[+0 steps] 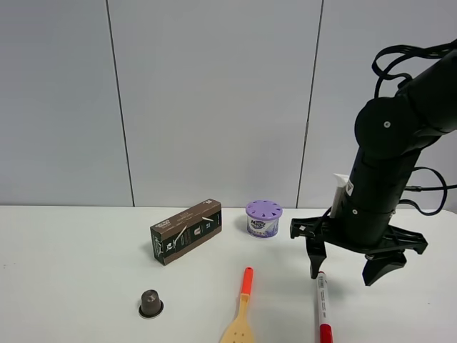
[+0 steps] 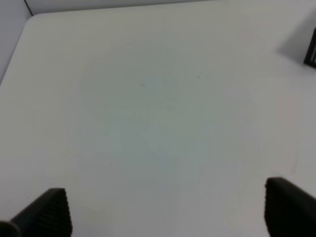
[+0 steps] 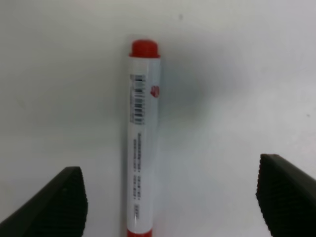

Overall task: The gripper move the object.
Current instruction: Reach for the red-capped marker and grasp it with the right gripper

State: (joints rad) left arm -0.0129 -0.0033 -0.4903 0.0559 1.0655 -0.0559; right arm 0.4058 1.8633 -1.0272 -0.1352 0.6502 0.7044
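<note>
The object, a slim white marker pen [image 1: 323,306] with red ends, lies flat on the white table near the front edge, right of centre. My right gripper [image 1: 349,271] hovers just above its far end, open, one finger on each side of the pen line. In the right wrist view the marker pen [image 3: 142,138] lies lengthwise between the two wide-apart black fingers [image 3: 54,206], untouched. My left gripper [image 2: 168,212] shows only in its wrist view, open over bare white table, with nothing between its fingers.
An orange-handled wooden spatula [image 1: 242,311] lies left of the pen. A dark carton [image 1: 186,231] and a purple-lidded tub [image 1: 263,218] stand further back. A small brown capsule [image 1: 151,303] sits at the front left. A grey panelled wall backs the table [image 1: 71,257].
</note>
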